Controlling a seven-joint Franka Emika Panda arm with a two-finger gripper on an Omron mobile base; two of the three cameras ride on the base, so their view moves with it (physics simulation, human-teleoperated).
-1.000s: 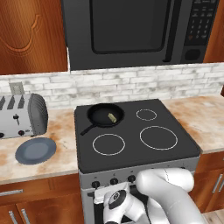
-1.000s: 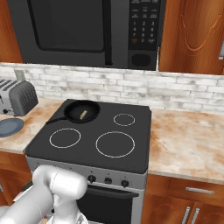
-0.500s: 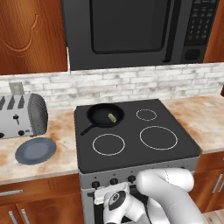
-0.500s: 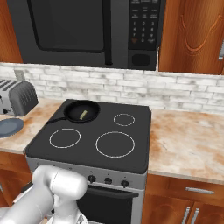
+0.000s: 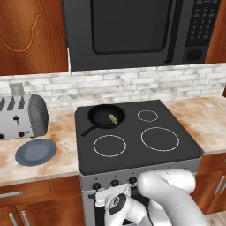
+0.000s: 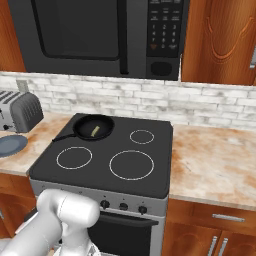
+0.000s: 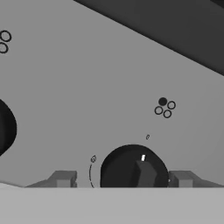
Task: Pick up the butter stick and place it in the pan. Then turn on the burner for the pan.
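Black and stiff, the stove knob (image 7: 133,168) sits between my parted jaws (image 7: 122,178), ungripped; its raised ridge looks the place to pinch and twist, butter stick (image 5: 113,118) already in the pan (image 5: 105,116)

Both base views look forward and down, sharing the stove (image 5: 132,137) from left and right. The hand view sits close against its control panel (image 7: 87,96), a knob (image 7: 133,168) at 6 o'clock.

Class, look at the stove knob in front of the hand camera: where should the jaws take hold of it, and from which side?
Grip the knob across its raised middle ridge, coming straight at the stove's front panel. The gripper already has an open jaw on each side.
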